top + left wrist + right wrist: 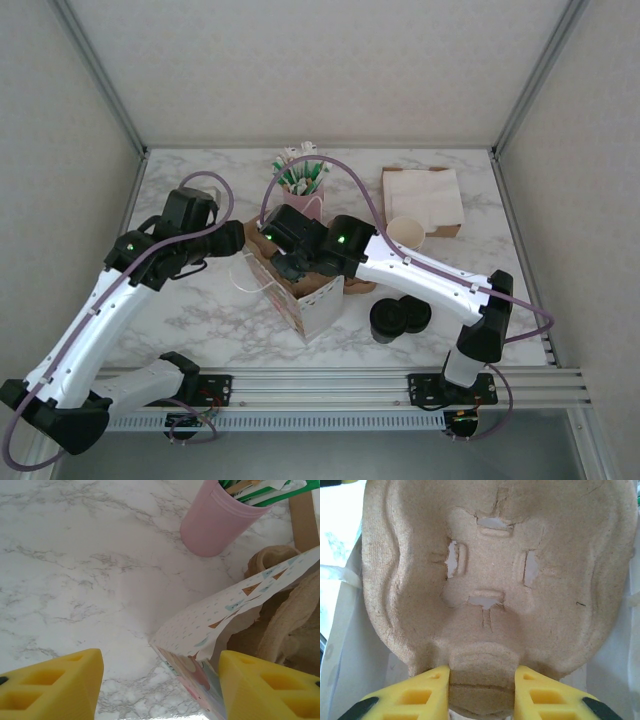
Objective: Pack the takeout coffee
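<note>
My right gripper [481,687] is shut on the rim ridge of a brown pulp cup carrier [490,570], which hangs inside the mouth of the patterned paper bag [310,300]. In the top view the right gripper [285,265] sits at the bag's top. My left gripper [160,690] is open at the bag's left side [235,240]; the bag's upper edge [210,625] lies between its fingers, close to the right finger [270,685]. The carrier [280,625] shows just beyond that edge. The takeout coffee with its black lid is out of view.
A pink cup of green-wrapped sticks [303,190] stands behind the bag. Right of the bag are a lidless cream cup [405,232], a brown box of white napkins [422,200] and loose black lids [400,318]. Open marble table [200,300] lies to the left.
</note>
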Robot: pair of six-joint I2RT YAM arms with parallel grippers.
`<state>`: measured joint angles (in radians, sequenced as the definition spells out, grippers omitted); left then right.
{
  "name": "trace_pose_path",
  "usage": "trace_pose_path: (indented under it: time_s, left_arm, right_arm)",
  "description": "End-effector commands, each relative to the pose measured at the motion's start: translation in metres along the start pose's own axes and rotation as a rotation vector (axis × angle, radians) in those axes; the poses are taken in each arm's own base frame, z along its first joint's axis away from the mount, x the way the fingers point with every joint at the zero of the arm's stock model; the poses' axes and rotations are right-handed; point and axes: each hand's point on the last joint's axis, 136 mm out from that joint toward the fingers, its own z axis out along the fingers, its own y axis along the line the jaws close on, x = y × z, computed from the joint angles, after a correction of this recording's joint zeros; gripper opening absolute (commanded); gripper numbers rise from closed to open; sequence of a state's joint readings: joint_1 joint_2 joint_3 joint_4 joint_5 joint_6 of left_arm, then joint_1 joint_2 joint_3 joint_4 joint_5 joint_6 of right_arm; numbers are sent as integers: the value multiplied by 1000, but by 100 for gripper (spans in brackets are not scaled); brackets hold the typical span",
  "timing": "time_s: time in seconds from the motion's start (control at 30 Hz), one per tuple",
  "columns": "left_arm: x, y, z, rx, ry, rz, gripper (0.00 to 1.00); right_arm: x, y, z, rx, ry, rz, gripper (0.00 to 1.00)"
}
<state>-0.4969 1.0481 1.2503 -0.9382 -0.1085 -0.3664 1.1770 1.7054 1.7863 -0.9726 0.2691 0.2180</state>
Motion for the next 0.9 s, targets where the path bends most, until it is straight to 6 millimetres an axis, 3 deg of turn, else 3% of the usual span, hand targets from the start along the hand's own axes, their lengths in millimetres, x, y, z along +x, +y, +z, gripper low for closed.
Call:
trace_pose_path:
  time_s: [0.0, 0.4, 0.6, 0.87]
  left_arm:
    - [7, 6, 8, -11, 30, -9, 61]
    - [4, -2, 4, 50, 23, -63, 62]
    - [4, -13, -4, 120, 23, -77, 63]
    - [-6, -2, -23, 101, -75, -128, 67]
  right_arm:
    - [1, -4, -10, 16, -5, 13, 31]
    - [19, -3, 8, 42, 118, -17, 30]
    - [16, 2, 21, 39, 146, -23, 30]
    - [16, 4, 39, 24, 194, -6, 30]
